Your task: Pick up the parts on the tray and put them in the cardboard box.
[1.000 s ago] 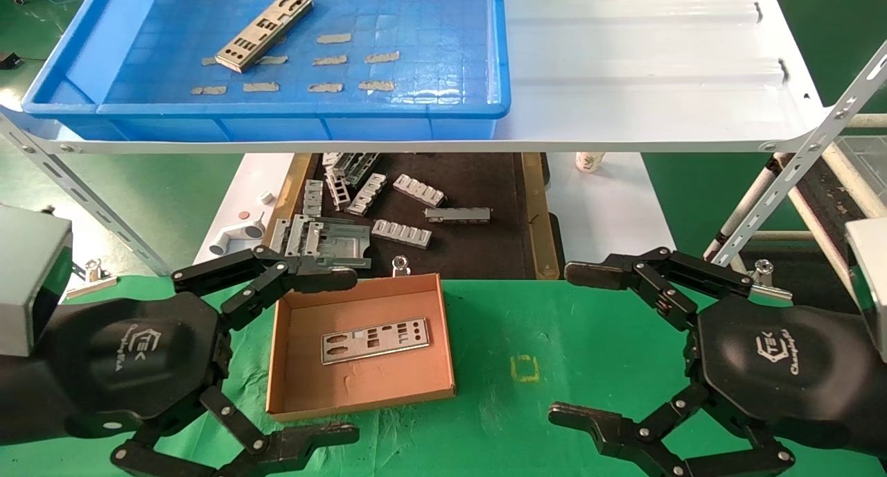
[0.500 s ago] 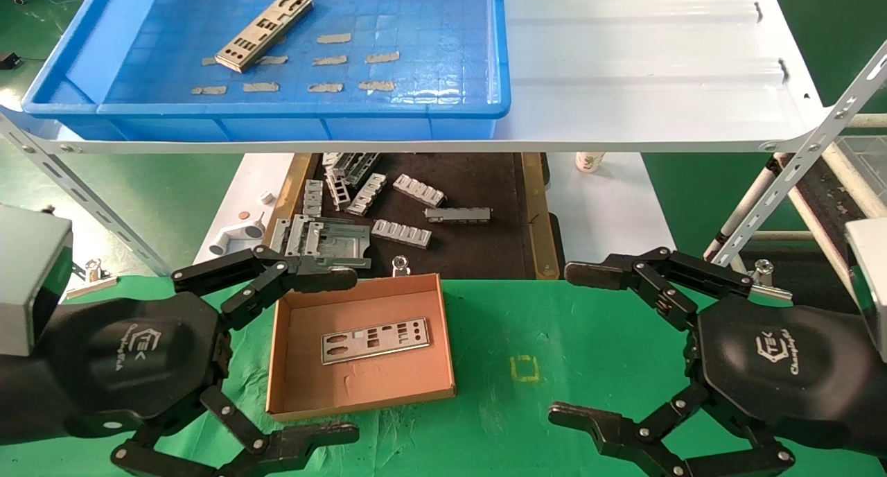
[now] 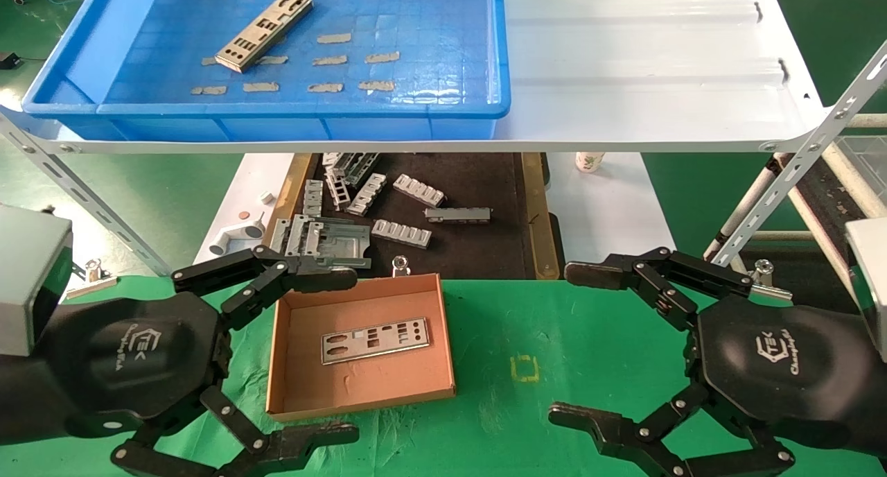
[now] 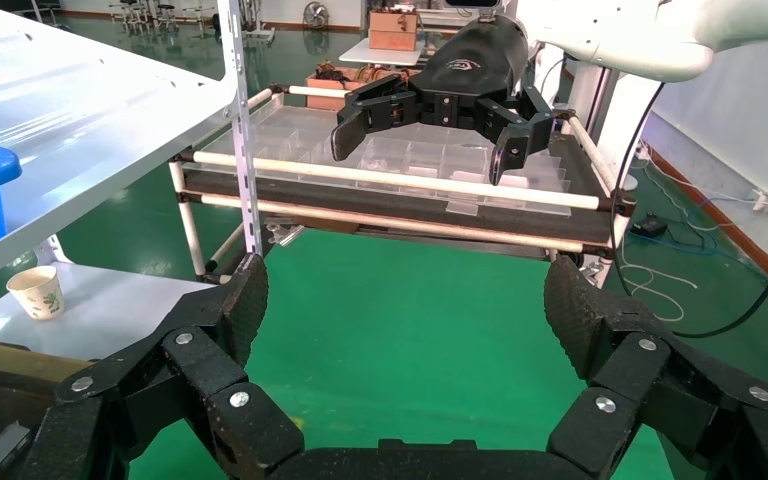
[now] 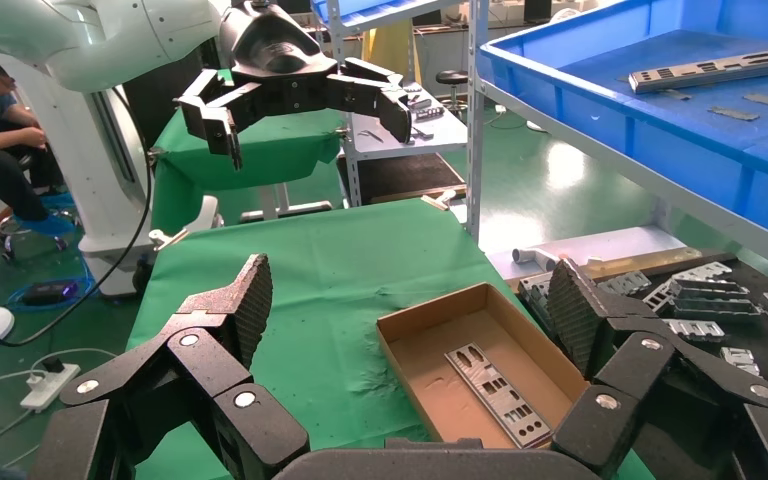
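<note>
One silver punched plate (image 3: 264, 30) lies in the blue tray (image 3: 305, 109) on the white shelf, a little left of the tray's centre; it also shows in the right wrist view (image 5: 710, 70). Another silver plate (image 3: 375, 340) lies flat in the brown cardboard box (image 3: 287, 356) on the green table; it shows too in the right wrist view (image 5: 501, 394). My left gripper (image 3: 343, 356) is open and empty, just left of the box. My right gripper (image 3: 565, 345) is open and empty, to the right of the box.
Below the shelf a black wooden-rimmed tray (image 3: 537, 213) holds several ribbed grey bracket pieces (image 3: 402, 233). A paper cup (image 3: 589, 161) stands to its right. Slanted shelf struts (image 3: 797, 165) rise at both sides. A yellow square mark (image 3: 524, 368) is on the green cloth.
</note>
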